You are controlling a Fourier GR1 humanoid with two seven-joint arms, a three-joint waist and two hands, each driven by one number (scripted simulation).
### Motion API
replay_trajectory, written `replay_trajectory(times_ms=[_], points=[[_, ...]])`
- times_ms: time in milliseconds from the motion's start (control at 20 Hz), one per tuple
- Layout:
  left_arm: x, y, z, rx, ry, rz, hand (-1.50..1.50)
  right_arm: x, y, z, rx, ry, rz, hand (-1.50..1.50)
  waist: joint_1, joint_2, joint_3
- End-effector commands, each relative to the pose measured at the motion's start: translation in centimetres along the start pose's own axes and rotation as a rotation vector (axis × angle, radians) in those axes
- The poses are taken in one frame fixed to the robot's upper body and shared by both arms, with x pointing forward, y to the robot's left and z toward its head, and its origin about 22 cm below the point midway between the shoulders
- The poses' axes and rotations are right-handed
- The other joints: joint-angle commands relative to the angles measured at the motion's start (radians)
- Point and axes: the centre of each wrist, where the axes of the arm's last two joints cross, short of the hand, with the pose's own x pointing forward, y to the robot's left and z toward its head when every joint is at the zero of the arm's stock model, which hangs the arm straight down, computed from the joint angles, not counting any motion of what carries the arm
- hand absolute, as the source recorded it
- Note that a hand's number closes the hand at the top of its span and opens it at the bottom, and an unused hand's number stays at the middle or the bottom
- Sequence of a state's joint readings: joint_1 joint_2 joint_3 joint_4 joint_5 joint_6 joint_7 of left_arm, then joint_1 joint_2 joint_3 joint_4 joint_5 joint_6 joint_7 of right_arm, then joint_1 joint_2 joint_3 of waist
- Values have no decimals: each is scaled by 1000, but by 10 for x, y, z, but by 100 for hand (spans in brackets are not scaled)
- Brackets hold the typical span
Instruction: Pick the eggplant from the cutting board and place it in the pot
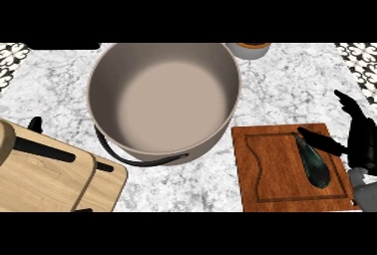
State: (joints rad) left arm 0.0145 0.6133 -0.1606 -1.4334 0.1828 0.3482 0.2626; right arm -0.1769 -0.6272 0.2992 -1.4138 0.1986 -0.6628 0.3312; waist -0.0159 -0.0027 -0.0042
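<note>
1. Head view looks steeply down on a marbled counter (294,84), with a big grey pot (163,97) taking up the middle and its black handle (140,158) hanging over the near rim.
2. To the right of the pot lies a dark wooden cutting board (287,169), set close enough that a lift from it to the pot would be short.
3. On that board's right part rests the eggplant (314,162), dark green and slim, lying lengthwise with its stem end pointing away from the robot.
4. From where I stand, the right hand (361,142) comes in at the right edge, fingers spread and straight, holding nothing; one finger (320,140) stretches across the board toward the stem end and seems to touch or nearly touch it.
5. I read that posture as lining up for a grasp from the side, since the eggplant lies long and low.
6. Nothing is in the pot, so the carry has not begun.
7. No left hand shows anywhere.
8. At the lower left sit pale wooden blocks (52,174) with dark slots, and a small container (252,49) peeks in beyond the pot; both are clear of the path.
</note>
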Motion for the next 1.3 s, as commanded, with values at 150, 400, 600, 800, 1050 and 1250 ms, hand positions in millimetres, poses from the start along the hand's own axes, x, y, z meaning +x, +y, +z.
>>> replay_trajectory(times_ms=[150, 400, 600, 800, 1050, 1250], points=[[22, -12, -6, -8, -2, 10, 0, 27, -21, 3, 132, 154, 364, -150, -3, -2, -3], [27, -12, -14, -16, -9, 9, 0, 86, -46, -8, 277, 280, 512, -150, 13, -1, -1], [37, -12, -16, -31, -23, -4, 0, 111, -43, -9, 452, 380, 602, -150, 25, 3, 0], [23, -21, -12, -52, -4, 23, 0, 129, -37, -5, 618, 461, 581, -150, 30, 2, 1], [40, -9, -18, -21, -30, 4, 0, 113, -23, -8, 638, 541, 639, -150, 25, 2, 3], [37, -10, -18, -39, -17, 7, 0, 112, -23, -17, 632, 597, 644, -150, 23, 1, 3]])
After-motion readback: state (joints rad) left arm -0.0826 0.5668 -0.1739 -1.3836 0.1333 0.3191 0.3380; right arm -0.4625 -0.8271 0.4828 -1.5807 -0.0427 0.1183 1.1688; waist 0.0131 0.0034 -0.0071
